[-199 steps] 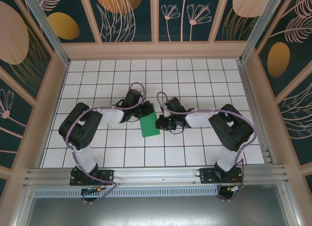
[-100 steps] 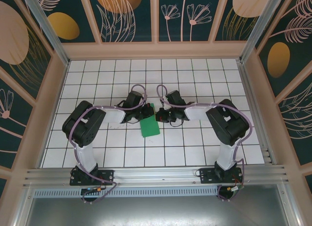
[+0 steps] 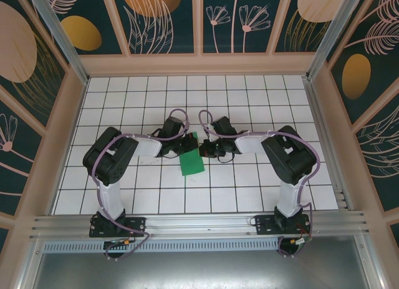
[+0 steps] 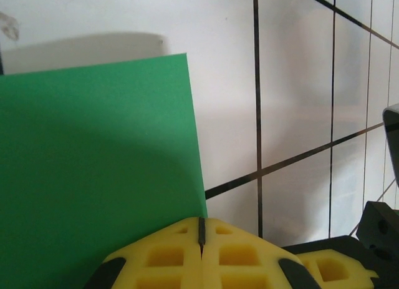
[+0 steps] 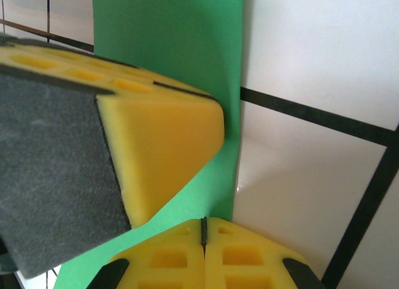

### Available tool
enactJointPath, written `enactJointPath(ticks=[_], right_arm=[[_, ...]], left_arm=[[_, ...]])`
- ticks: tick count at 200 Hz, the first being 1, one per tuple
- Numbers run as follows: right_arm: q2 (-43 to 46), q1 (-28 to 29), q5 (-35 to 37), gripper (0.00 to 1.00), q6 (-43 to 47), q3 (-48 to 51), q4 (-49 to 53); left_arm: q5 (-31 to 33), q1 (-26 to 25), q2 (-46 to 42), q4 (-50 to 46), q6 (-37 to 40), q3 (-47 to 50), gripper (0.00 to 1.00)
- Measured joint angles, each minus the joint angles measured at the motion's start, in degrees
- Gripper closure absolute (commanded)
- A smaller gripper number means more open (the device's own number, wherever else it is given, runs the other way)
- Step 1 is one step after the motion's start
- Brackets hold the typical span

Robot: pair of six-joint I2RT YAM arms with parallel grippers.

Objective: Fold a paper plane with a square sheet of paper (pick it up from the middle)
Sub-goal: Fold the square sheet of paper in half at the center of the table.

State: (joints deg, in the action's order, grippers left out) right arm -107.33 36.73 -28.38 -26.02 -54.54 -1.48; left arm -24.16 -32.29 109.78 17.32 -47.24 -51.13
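The square sheet of paper (image 3: 191, 161) is bright green and lies flat on the white grid table, folded to a narrow rectangle. My left gripper (image 3: 189, 141) is shut, its tips at the sheet's far end. In the left wrist view the yellow jaws (image 4: 201, 221) meet at the edge of the green sheet (image 4: 93, 164) with nothing between them. My right gripper (image 3: 201, 149) is shut beside the sheet's far right edge. Its closed tips (image 5: 204, 220) rest on the green strip (image 5: 181, 45), just in front of the left gripper's yellow fingers (image 5: 162, 133).
The white grid table (image 3: 249, 183) is walled on three sides by patterned panels (image 3: 199, 20). An aluminium rail (image 3: 199, 223) carries both arm bases along the near edge. The two wrists almost touch over the sheet's far end.
The right gripper has moved away from me and a little left, to the sheet's far right corner. The left arm has drawn in slightly. The sheet has stayed in place.
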Motion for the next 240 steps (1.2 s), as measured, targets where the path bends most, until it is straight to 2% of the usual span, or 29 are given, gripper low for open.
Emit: enactJointPath(ticks=[120, 240], right_arm=[[0.4, 0.5, -1.5, 1.0, 3.0, 0.8, 0.3], [10.3, 4.5, -1.2, 1.0, 3.7, 12.5, 1.0]], left_arm=[[0.9, -0.1, 0.2, -0.8, 0.0, -0.4, 1.0], [1.9, -0.3, 0.2, -1.2, -0.7, -0.6, 1.0]])
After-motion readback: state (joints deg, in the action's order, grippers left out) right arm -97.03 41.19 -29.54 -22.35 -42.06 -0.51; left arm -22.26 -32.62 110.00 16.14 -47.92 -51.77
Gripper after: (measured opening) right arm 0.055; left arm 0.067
